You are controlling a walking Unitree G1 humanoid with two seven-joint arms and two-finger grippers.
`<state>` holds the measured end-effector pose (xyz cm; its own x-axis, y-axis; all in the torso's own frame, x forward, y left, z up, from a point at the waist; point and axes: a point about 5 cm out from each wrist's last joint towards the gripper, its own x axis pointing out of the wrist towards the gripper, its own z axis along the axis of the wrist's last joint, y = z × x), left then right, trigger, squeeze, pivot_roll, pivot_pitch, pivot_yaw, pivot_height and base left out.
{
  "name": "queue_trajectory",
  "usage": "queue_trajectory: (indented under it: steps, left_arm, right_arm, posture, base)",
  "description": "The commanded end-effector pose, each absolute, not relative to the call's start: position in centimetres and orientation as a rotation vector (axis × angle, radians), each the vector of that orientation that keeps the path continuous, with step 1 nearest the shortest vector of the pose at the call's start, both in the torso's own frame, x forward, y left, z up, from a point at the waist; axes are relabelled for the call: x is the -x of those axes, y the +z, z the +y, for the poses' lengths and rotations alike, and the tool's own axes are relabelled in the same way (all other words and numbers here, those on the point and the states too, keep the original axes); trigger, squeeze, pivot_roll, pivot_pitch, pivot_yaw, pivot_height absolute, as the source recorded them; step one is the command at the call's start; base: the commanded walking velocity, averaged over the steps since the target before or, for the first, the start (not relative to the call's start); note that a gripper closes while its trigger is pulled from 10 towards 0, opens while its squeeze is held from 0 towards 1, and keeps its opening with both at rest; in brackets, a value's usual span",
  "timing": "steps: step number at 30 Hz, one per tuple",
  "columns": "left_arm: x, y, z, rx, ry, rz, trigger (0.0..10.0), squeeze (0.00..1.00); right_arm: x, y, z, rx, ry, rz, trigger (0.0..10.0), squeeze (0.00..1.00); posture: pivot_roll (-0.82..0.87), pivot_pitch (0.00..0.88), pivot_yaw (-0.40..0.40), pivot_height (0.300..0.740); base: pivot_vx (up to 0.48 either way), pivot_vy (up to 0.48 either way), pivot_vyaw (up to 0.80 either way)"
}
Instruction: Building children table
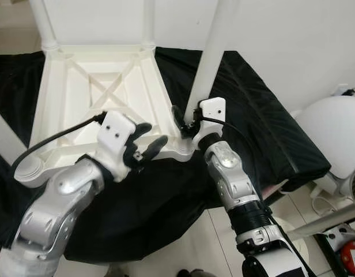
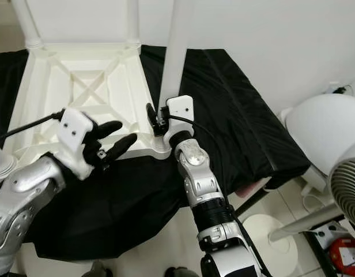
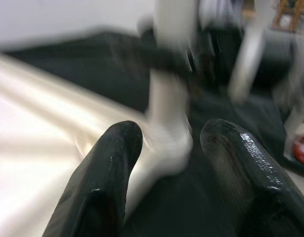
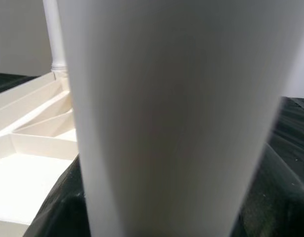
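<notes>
Children's table (image 1: 102, 98) lies upside down on black cloth (image 1: 252, 115); right gripper (image 1: 186, 122) pinches a white leg (image 1: 209, 57) at its near corner, left gripper (image 1: 144, 147) spread.

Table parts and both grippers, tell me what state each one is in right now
Table top: upside down on the black cloth, ribs facing up.
Far legs: standing in their corner sockets.
Near right leg: upright at the near right corner, held.
Right gripper: shut on the near right leg's base.
Left gripper: open, above the table top's near edge.
</notes>
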<state>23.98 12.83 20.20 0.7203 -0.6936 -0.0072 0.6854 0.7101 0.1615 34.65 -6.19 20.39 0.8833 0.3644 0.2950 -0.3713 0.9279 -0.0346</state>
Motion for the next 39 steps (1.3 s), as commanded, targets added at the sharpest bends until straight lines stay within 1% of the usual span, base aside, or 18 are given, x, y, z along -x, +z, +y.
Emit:
queue_trajectory:
  steps: [1,4,7,10,11,12,14,15,17,18,19,20,25,27,28,29,37,39]
  left_arm:
    - [-23.4,19.7,12.4,-0.162,-0.848,-0.023,10.0,0.0]
    - [-21.8,18.5,11.7,-0.121,-0.882,0.019,10.0,0.0]
    - [-21.2,17.9,11.4,-0.083,-0.9,0.054,10.0,0.0]
    - [-21.1,17.8,11.3,-0.08,-0.905,0.061,10.0,0.0]
    - [-21.0,17.7,11.2,-0.064,-0.908,0.066,10.0,0.0]
    - [-21.0,17.7,11.2,-0.064,-0.908,0.066,10.0,0.0]
    - [-20.8,17.9,10.9,-0.013,-0.92,0.066,10.0,0.0]
    - [-20.8,17.9,10.9,-0.013,-0.92,0.066,10.0,0.0]
    - [-20.4,17.9,10.8,0.026,-0.943,0.074,10.0,0.0]
    - [-20.4,17.9,10.8,0.026,-0.943,0.074,10.0,0.0]
    - [-20.2,17.8,10.8,0.036,-0.953,0.083,10.0,0.0]
    - [-20.1,17.7,10.8,0.036,-0.961,0.09,10.0,0.0]
    - [-19.9,17.7,10.9,0.048,-0.973,0.097,10.0,0.0]
    - [-19.5,17.7,10.9,0.068,-0.99,0.111,10.0,0.0]
    - [-19.5,17.7,10.9,0.068,-0.99,0.111,10.0,0.0]
    - [-19.4,17.7,10.9,0.069,-0.992,0.113,10.0,0.0]
    - [-19.3,18.1,10.9,0.077,-0.991,0.11,10.0,0.0]
    - [-19.4,18.1,10.9,0.081,-0.986,0.11,10.0,0.0]
  right_arm:
    - [-35.0,20.1,-6.8,-0.04,0.354,-0.287,10.0,0.0]
    - [-35.3,20.2,-6.7,-0.04,0.347,-0.284,10.0,0.0]
    - [-35.4,20.1,-6.7,-0.046,0.341,-0.272,10.0,0.0]
    - [-35.4,20.1,-6.6,-0.049,0.339,-0.267,10.0,0.0]
    - [-35.5,20.0,-6.7,-0.093,0.336,-0.251,10.0,0.0]
    - [-35.5,20.0,-6.7,-0.093,0.336,-0.251,10.0,0.0]
    - [-35.7,19.9,-6.8,-0.198,0.335,-0.225,10.0,0.0]
    - [-35.7,19.9,-6.8,-0.198,0.335,-0.225,10.0,0.0]
    - [-35.8,20.0,-6.8,-0.302,0.352,-0.211,10.0,0.0]
    - [-35.8,20.0,-6.8,-0.302,0.352,-0.211,10.0,0.0]
    - [-35.9,20.1,-6.9,-0.339,0.354,-0.207,8.7,0.0]
    - [-36.0,20.2,-6.9,-0.358,0.355,-0.206,10.0,0.0]
    - [-36.1,20.4,-6.8,-0.418,0.355,-0.198,10.0,0.0]
    - [-36.2,20.6,-6.6,-0.592,0.37,-0.173,10.0,0.0]
    - [-36.2,20.6,-6.6,-0.592,0.37,-0.173,10.0,0.0]
    - [-36.2,20.6,-6.6,-0.627,0.372,-0.167,10.0,0.0]
    - [-36.0,20.5,-6.2,-0.652,0.395,-0.158,10.0,0.0]
    - [-36.0,20.6,-6.1,-0.623,0.404,-0.167,10.0,0.0]
  posture:
    - [0.1,0.13,-0.094,0.74]
    - [0.11,0.138,-0.1,0.74]
    - [0.11,0.142,-0.105,0.74]
    - [0.11,0.142,-0.105,0.74]
    - [0.11,0.144,-0.107,0.74]
    - [0.11,0.144,-0.107,0.74]
    - [0.11,0.144,-0.109,0.74]
    - [0.11,0.144,-0.109,0.74]
    - [0.12,0.143,-0.113,0.74]
    - [0.12,0.143,-0.113,0.74]
    - [0.12,0.143,-0.113,0.74]
    - [0.12,0.143,-0.117,0.74]
    - [0.12,0.144,-0.121,0.74]
    - [0.12,0.144,-0.121,0.74]
    - [0.12,0.144,-0.121,0.74]
    - [0.13,0.145,-0.125,0.74]
    - [0.13,0.148,-0.129,0.74]
    - [0.13,0.148,-0.129,0.74]
  base:
    - [0.0,0.0,0.0]
    - [0.0,0.0,0.0]
    - [0.0,0.0,0.0]
    - [0.0,0.0,0.0]
    - [0.0,0.0,0.0]
    - [0.0,0.0,0.0]
    - [0.0,0.0,0.0]
    - [0.0,0.0,0.0]
    - [0.0,0.0,0.0]
    - [0.0,0.0,0.0]
    - [0.0,0.0,0.0]
    - [0.0,0.0,0.0]
    - [0.0,0.0,0.0]
    - [0.0,0.0,0.0]
    - [0.0,0.0,0.0]
    - [0.0,0.0,0.0]
    - [0.0,0.0,0.0]
    - [0.0,0.0,0.0]
